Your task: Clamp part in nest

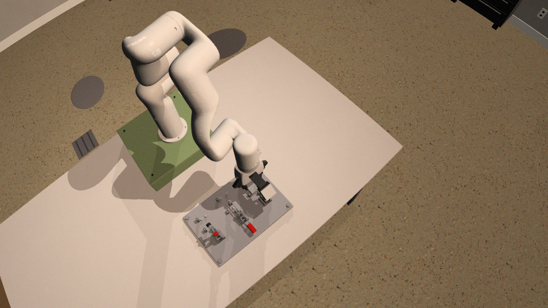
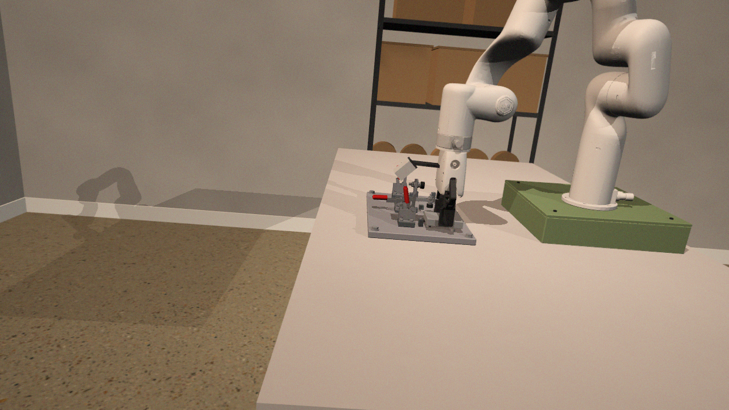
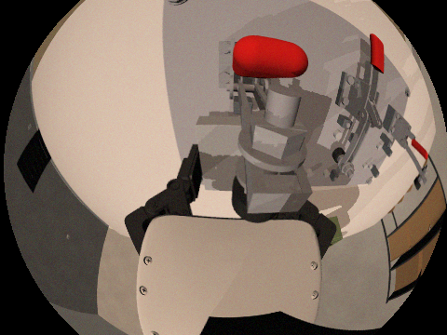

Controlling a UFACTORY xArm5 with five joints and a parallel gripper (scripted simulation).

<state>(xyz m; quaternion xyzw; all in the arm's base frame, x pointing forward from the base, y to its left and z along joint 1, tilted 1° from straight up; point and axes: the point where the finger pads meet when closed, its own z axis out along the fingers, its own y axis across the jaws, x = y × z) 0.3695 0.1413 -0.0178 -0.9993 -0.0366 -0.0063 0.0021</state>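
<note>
Gripper (image 1: 245,187) (image 2: 447,218) (image 3: 235,157) fingers pointed down over the end of the fixture plate (image 1: 264,226) (image 2: 389,235) (image 3: 200,84), pinching the part (image 1: 251,190) (image 2: 431,219) (image 3: 219,168) across its sides. The grey block lay between the fingertips, its ends showing on both sides of the dark fingers in the exterior view. It sat low over the nest of the near clamp (image 2: 407,214) (image 3: 251,100), the one closest to the exterior camera. That clamp stood open, its red handle (image 2: 406,195) (image 3: 270,57) upright and its bar raised beside the gripper. In the wrist view the raised bar covered much of the part and the right-hand finger in the picture, so whether the block rested fully flat on its pads or touched the stop block could not be told.

Next along the plate, the middle clamp (image 1: 239,214) (image 3: 365,109) had its red handle (image 1: 251,227) (image 2: 379,196) (image 3: 377,53) lying low and outward, its bar reaching level toward the robot's side. The far clamp (image 1: 214,231) (image 3: 401,126) had its handle (image 1: 215,233) (image 3: 419,149) raised. Above the near clamp, the camera housing (image 1: 267,191) (image 2: 406,168) jutted out from the wrist on a dark bracket (image 1: 258,179) (image 2: 426,164). The plate lay on the pale table (image 1: 325,130) (image 2: 458,316) (image 3: 102,93), beside the green base block (image 1: 132,153) (image 2: 611,235).
</note>
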